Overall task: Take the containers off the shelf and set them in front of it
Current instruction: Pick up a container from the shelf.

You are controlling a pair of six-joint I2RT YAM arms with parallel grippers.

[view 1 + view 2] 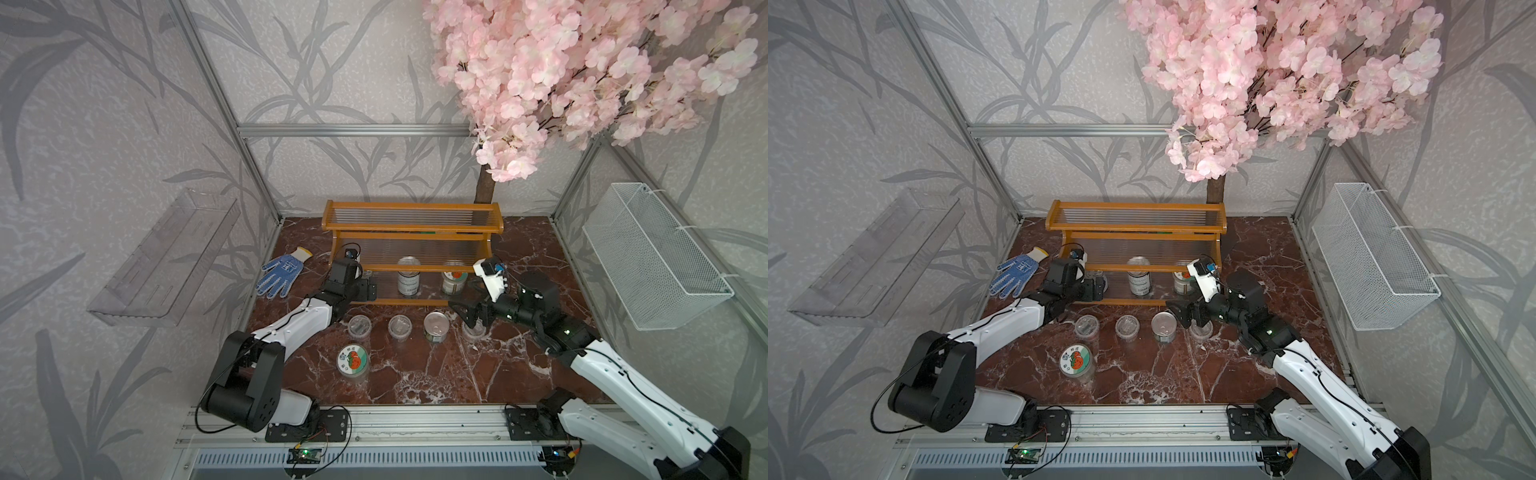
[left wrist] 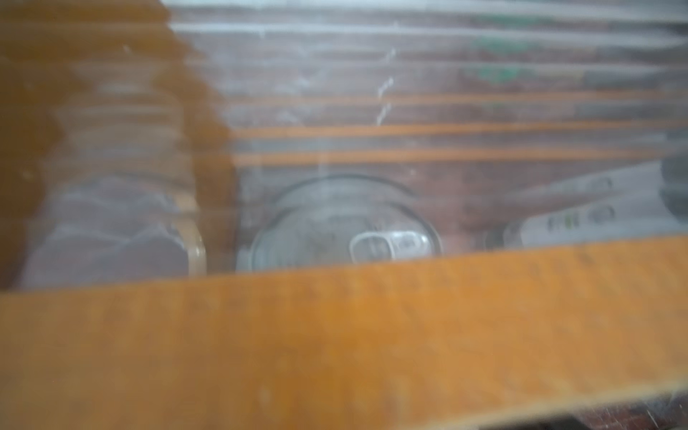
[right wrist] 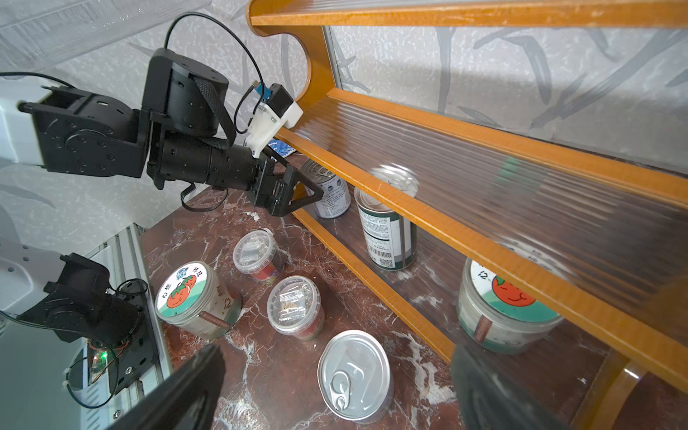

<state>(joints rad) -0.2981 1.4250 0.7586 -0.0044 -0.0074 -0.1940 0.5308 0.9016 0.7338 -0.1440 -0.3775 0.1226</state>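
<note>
Fetch step: left gripper (image 3: 294, 178) wide, empty, tin (image 3: 331, 197) just ahead on shelf (image 3: 409, 208), likely needing advance then closure; right gripper (image 1: 471, 318) wide, empty.

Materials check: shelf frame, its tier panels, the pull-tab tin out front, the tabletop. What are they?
Shelf frame: looks like wood, orange-brown glossy varnish, mottled grain.
Tier panels: probably clear plastic; see-through, with parallel ridges.
Pull-tab tin: metal; bright silvery lid with ring pull.
Tabletop: dark red marble look, white veins, glossy; real stone or printed laminate, can't tell.
</note>
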